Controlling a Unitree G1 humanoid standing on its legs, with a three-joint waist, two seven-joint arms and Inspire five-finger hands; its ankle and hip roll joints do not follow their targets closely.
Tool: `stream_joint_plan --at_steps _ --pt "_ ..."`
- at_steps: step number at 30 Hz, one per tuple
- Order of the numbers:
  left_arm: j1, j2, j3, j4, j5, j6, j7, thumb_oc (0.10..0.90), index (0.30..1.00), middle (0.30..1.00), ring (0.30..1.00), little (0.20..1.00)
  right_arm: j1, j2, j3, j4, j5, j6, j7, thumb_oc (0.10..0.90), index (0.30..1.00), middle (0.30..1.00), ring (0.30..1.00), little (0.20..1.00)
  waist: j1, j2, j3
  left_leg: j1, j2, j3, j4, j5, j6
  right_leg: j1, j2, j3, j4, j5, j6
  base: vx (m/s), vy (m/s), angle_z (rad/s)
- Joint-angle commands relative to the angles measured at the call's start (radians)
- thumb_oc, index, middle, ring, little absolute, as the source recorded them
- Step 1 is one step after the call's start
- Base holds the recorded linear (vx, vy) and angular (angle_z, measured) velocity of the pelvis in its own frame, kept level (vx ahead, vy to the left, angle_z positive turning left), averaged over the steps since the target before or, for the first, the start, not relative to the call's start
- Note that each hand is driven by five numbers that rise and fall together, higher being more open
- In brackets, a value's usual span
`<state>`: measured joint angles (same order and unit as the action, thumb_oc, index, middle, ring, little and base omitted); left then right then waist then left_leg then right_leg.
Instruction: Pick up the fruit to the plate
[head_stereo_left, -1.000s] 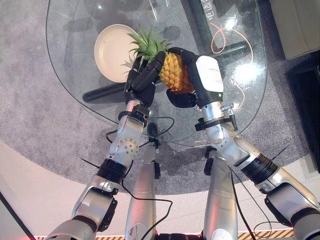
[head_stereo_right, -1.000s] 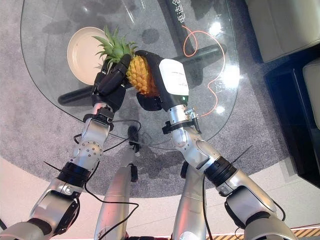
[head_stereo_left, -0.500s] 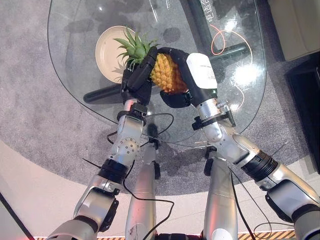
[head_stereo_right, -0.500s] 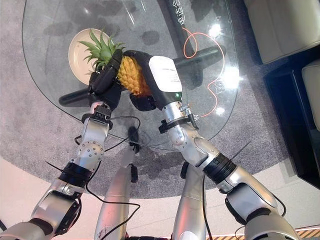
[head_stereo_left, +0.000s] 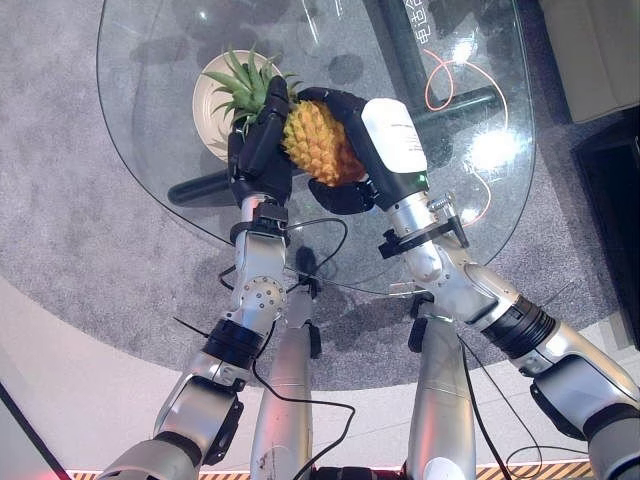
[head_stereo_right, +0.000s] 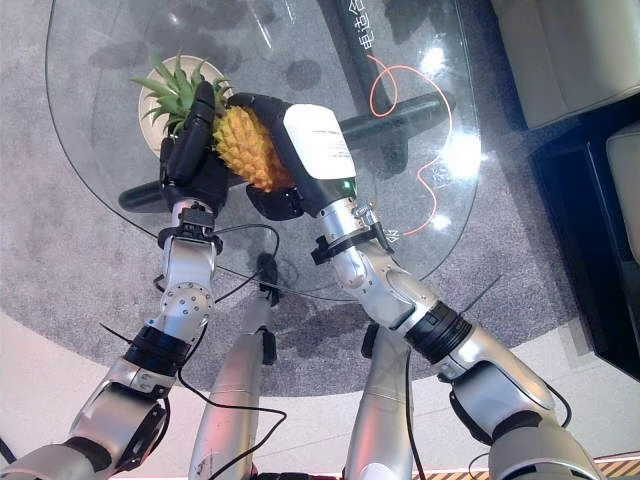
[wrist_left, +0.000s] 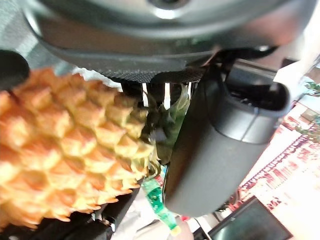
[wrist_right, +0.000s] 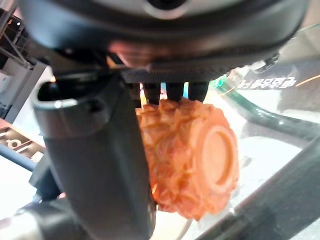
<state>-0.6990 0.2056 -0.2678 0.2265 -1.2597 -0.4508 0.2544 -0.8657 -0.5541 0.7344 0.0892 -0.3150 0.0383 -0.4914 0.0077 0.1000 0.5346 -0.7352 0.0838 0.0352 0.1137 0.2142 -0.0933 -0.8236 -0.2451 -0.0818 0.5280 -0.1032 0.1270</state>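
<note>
Pineapple (head_stereo_left: 315, 150) is carried above the glass surface (head_stereo_left: 470, 190) in the upper centre of the frame, held in the right hand. Right robot hand (head_stereo_left: 375, 150) has fingers curled round the fruit's body; left robot hand (head_stereo_left: 258, 150) has fingers still spread around the crown end. The left hand appears meant to steady a bulky load. Leaves overlap the plate (head_stereo_left: 212, 100) at upper left; release not yet made.
</note>
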Motion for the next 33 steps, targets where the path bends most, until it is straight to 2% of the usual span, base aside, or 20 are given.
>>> stream_joint_plan --at_steps 1,8,18,19,20,21,33 --pt "-0.141 0.022 0.007 -0.142 0.090 -0.118 -0.026 0.100 0.300 0.300 0.300 0.200 -0.149 0.022 0.008 -0.177 -0.042 -0.125 -0.028 0.100 0.300 0.300 0.300 0.200 0.015 -0.023 -0.015 0.033 -0.061 0.038 0.058 -0.125 0.016 0.102 0.035 -0.097 -0.249 0.128 -0.002 0.00 0.000 0.00" --pt "-0.148 0.014 0.016 -0.152 0.133 -0.159 0.000 0.100 0.300 0.300 0.300 0.200 -0.148 0.028 0.000 -0.178 -0.048 -0.122 -0.029 0.100 0.300 0.300 0.300 0.200 0.015 -0.024 -0.015 0.023 -0.063 0.037 0.056 -0.117 0.016 0.093 0.037 -0.099 -0.252 0.134 -0.003 0.00 0.000 0.00" --pt "-0.153 0.006 0.024 -0.152 0.178 -0.177 0.030 0.100 0.300 0.300 0.300 0.200 -0.146 0.040 -0.010 -0.171 -0.042 -0.109 -0.037 0.100 0.300 0.300 0.300 0.200 0.016 -0.025 -0.015 0.021 -0.063 0.035 0.054 -0.116 0.015 0.089 0.040 -0.098 -0.250 0.132 -0.004 0.00 0.000 0.00" --pt "-0.148 0.005 0.025 -0.153 0.185 -0.183 0.036 0.100 0.300 0.300 0.300 0.200 -0.140 0.043 -0.014 -0.170 -0.034 -0.110 -0.045 0.575 0.707 0.707 0.707 0.675 0.015 -0.025 -0.015 0.029 -0.063 0.036 0.053 -0.123 0.014 0.096 0.040 -0.098 -0.248 0.124 -0.003 0.00 0.000 0.00" --pt "-0.153 0.006 0.027 -0.154 0.186 -0.184 0.037 0.100 0.300 0.300 0.300 0.200 -0.145 0.042 -0.016 -0.170 -0.032 -0.110 -0.047 0.575 0.707 0.707 0.707 0.675 0.015 -0.025 -0.015 0.021 -0.063 0.035 0.052 -0.116 0.015 0.089 0.041 -0.098 -0.251 0.132 -0.005 0.00 0.000 0.00" --pt "-0.153 0.005 0.028 -0.153 0.189 -0.187 0.039 0.100 0.300 0.300 0.300 0.200 -0.142 0.043 -0.017 -0.170 -0.035 -0.109 -0.055 0.800 0.900 0.900 0.900 0.900 0.015 -0.024 -0.015 0.020 -0.062 0.035 0.052 -0.115 0.014 0.089 0.041 -0.098 -0.252 0.132 -0.005 0.00 0.000 0.00" --pt "-0.153 -0.002 0.047 -0.148 0.249 -0.201 0.079 0.100 0.300 0.300 0.300 0.200 -0.117 0.060 -0.049 -0.171 -0.034 -0.097 -0.082 0.800 0.900 0.900 0.900 0.900 0.011 -0.022 -0.015 0.026 -0.061 0.038 0.045 -0.114 0.013 0.090 0.041 -0.095 -0.253 0.131 -0.005 0.00 0.000 0.00"
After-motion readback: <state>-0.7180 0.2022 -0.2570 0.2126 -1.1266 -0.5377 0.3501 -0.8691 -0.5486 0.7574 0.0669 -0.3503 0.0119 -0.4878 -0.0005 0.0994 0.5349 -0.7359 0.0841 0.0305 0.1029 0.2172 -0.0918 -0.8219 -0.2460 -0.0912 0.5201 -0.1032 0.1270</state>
